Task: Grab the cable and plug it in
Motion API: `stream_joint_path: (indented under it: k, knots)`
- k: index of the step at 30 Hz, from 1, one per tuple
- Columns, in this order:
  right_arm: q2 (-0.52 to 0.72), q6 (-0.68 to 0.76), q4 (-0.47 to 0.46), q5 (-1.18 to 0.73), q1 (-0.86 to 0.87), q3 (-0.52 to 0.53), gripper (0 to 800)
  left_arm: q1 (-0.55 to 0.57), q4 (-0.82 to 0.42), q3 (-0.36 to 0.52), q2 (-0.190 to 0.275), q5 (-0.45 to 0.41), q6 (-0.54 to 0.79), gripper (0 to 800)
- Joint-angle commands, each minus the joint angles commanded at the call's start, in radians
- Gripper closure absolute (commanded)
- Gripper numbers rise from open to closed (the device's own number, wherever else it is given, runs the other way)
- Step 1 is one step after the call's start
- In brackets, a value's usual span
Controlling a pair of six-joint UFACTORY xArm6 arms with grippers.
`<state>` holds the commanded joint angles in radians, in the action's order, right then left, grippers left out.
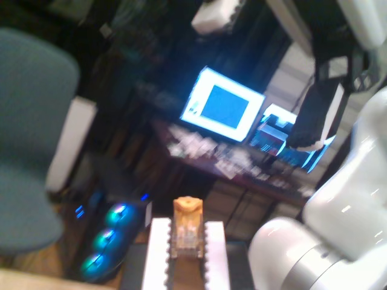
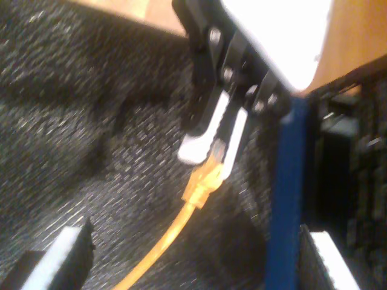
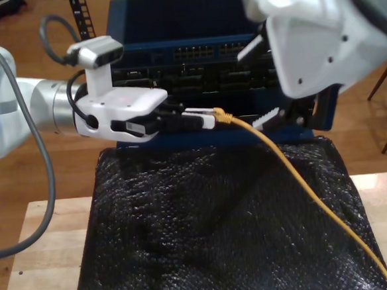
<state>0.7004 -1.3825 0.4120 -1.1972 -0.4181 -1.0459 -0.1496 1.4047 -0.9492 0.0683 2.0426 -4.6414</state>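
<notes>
The cable (image 1: 187,232) shows its clear plug clamped between my first end effector (image 1: 186,254)'s white pads, in the first wrist view.

In the second wrist view, that same end effector (image 2: 213,150) grasps the plug over a black mat (image 2: 91,121); my second end effector is open.

In the exterior view, the first arm reaches level from the exterior view's left, end effector (image 3: 201,118) holding the plug (image 3: 223,117) before a blue rack (image 3: 172,27); the cable (image 3: 302,184) trails across the mat (image 3: 213,230) on the tabletop (image 3: 42,255). No writing is legible.

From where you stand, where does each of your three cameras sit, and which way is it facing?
First wrist view: rides on my first pincer, looking past the cable it clamps toward a lit monitor; a white arm shows.
Second wrist view: rides on my second pincer, looking down at the black mat; its open white fingertips show.
Exterior view: off the arms, facing the blue box across the mat; both arms show.
Shared: the second wrist and exterior views both show my first pincer holding the cable.
</notes>
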Motion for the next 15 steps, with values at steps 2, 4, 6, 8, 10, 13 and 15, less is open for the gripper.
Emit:
stream_joint_path:
  k: [2,4,6,8,10,13,15]
  knots:
    - [0.015,0.0,0.0,0.043,-0.028,0.012,4,0.0,0.002,0.0,0.0,0.034,-0.018,798]
    - [0.015,-0.002,-0.002,0.078,-0.057,0.018,6,-0.002,0.002,0.002,-0.005,0.064,-0.029,797]
    - [0.015,-0.003,-0.002,0.101,-0.092,0.02,6,-0.005,0.003,0.005,-0.014,0.092,-0.034,797]
    - [0.015,-0.012,-0.003,0.115,-0.115,0.028,4,-0.02,0.012,0.005,-0.021,0.115,-0.04,797]
    - [0.017,-0.038,-0.003,0.133,-0.117,0.037,4,-0.038,0.034,0.005,-0.031,0.129,-0.055,798]
    - [0.031,-0.063,-0.002,0.149,-0.118,0.051,4,-0.046,0.066,0.003,-0.041,0.155,-0.098,798]
    - [0.048,-0.066,-0.002,0.15,-0.123,0.055,4,-0.052,0.077,0.003,-0.052,0.172,-0.12,797]
